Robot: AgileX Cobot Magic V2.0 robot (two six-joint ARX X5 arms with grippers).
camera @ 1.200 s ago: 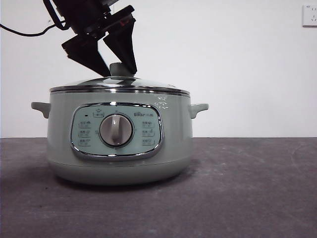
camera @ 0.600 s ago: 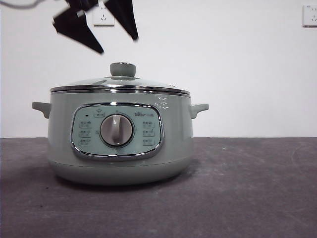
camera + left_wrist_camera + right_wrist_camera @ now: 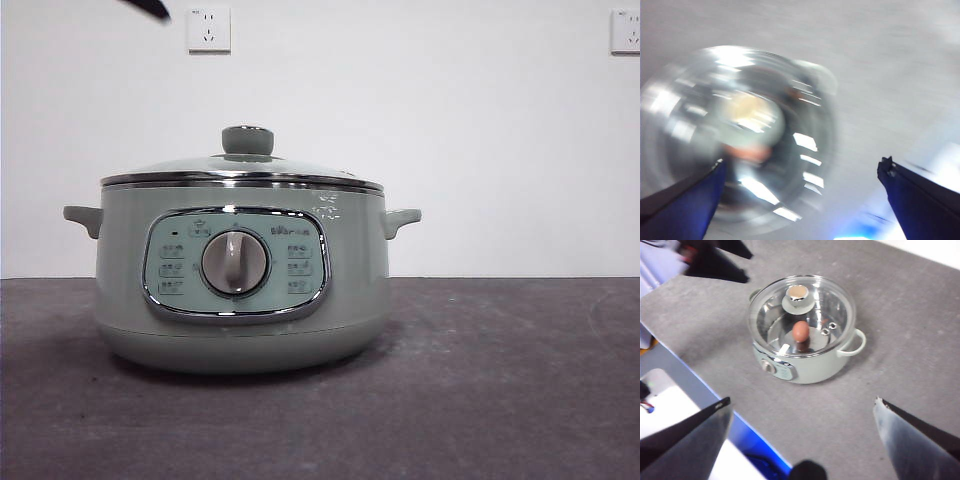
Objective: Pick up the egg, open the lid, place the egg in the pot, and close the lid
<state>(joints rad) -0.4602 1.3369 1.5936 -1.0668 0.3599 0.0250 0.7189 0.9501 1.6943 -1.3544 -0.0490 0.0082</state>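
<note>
Since a second ago, our left gripper (image 3: 800,200) has risen from the knob; in the front view only a black tip remains at the top left. It is spread and empty, blurred above the pot. Our right gripper (image 3: 800,440) is also spread and empty, high over the surface (image 3: 500,380).

One pot (image 3: 240,275) stands on the surface. One lid (image 3: 240,170) sits closed on its rim. One egg (image 3: 800,331) shows through the glass, resting inside the pot.

The task looks finished. We judge little risk: a retreating arm could clip the knob (image 3: 247,140) and shift the lid, or the egg might roll if the pot is jolted.
</note>
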